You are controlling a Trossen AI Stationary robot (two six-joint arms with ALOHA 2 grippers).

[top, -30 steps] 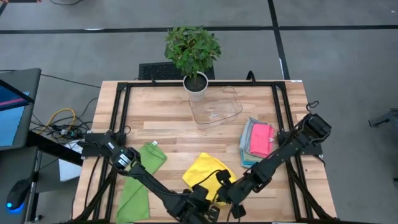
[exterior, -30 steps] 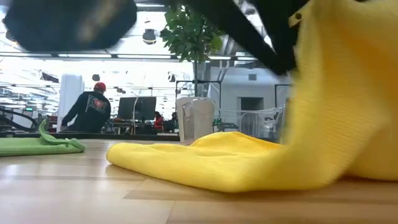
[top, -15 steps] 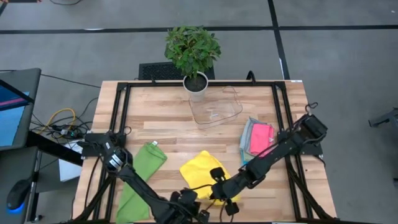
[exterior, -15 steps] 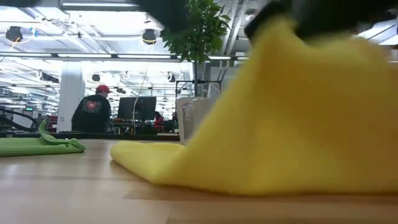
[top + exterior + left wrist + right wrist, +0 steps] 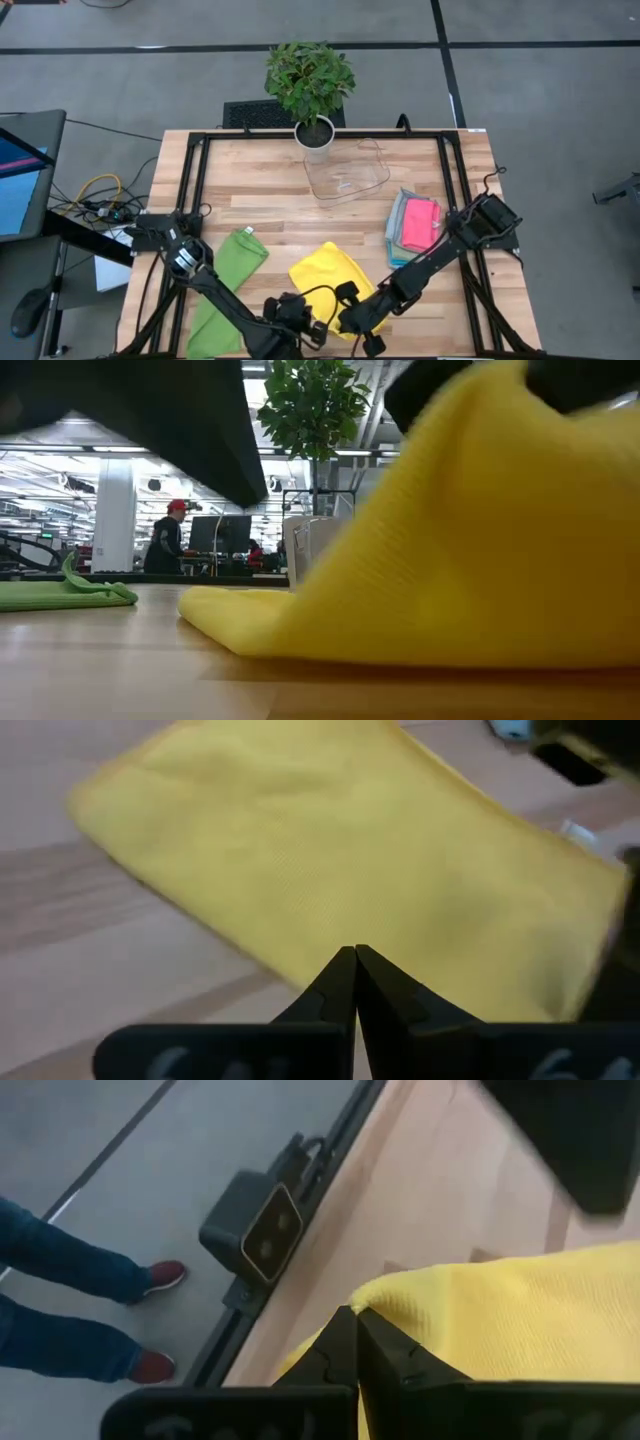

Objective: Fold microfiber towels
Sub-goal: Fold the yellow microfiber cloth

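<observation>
A yellow microfiber towel [image 5: 322, 272] lies near the table's front middle, its far part flat on the wood and its near right part raised [image 5: 470, 540]. My right gripper [image 5: 352, 322] is shut on that raised part. My left gripper [image 5: 310, 322] is shut just left of it at the towel's near edge [image 5: 330, 890]; I cannot tell whether it touches the cloth. A green towel [image 5: 226, 290] lies folded in a long strip at the left. A pink towel [image 5: 420, 222] rests on a grey and teal one at the right. My right gripper pinches the yellow towel's near right edge [image 5: 392, 1296] between its two shut fingers, slanting down from the table's right. The cloth bulges in a fold at the fingertips. The held part is lifted clear and slopes down to the far left part [image 5: 215, 615], which lies on the table.
A clear plastic tray [image 5: 346, 176] and a potted plant [image 5: 312, 85] stand at the far middle. A small camera box [image 5: 262, 1230] sits at the table's near edge, with a person's legs and red shoes [image 5: 90, 1315] beyond it. Bare wood lies between the towels.
My right gripper has gone toward the table's left edge and a little down with the yellow towel's raised part, which now leans further over the flat part. My left gripper has moved toward the left edge and turned, staying shut.
</observation>
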